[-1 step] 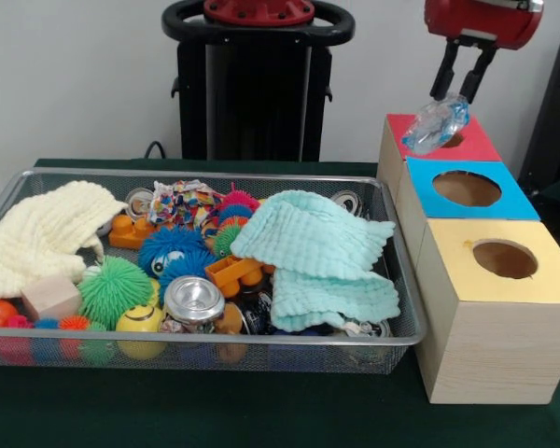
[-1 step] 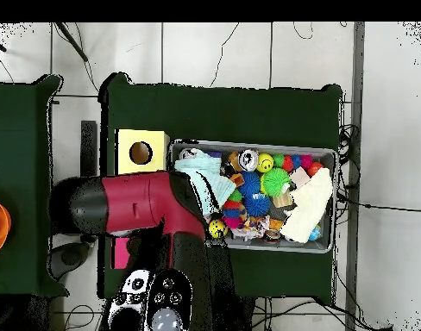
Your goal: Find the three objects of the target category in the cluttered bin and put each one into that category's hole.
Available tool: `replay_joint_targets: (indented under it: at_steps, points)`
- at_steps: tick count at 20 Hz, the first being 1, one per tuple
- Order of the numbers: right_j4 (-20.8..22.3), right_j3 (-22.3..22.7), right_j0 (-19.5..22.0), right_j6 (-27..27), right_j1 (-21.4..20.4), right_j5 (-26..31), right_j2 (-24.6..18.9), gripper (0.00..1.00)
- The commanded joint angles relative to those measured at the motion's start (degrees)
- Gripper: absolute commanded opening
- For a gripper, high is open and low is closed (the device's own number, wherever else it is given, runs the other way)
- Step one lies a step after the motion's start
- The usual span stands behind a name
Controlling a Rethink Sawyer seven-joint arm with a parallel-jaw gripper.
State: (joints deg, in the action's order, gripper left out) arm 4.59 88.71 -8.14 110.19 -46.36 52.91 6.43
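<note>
Partly hidden: red box (image 1: pixel 471 145) hole, behind crumpled bottle (image 1: pixel 436 124) below gripper (image 1: pixel 461 91), fingers spread; bin (image 1: pixel 403 297) holds toys, cloths.

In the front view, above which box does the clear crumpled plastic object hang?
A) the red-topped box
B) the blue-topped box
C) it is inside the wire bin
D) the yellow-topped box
A: the clear crumpled plastic object rests on the red-topped box by its hole, right under the gripper, whose fingers are spread and apart from it; the blue-topped box and the yellow-topped box carry nothing.
</note>
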Motion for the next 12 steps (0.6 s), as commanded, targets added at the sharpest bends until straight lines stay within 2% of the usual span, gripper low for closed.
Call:
replay_joint_targets:
  at_steps: [1,6,12]
  points:
    - [-1.46,1.01,-0.21,14.83,3.13,2.55,1.5,0.0]
    - [-2.02,3.6,-0.52,14.51,3.38,-1.61,1.86,0.0]
    - [-2.61,4.49,-0.93,15.2,4.76,-4.26,2.24,0.0]
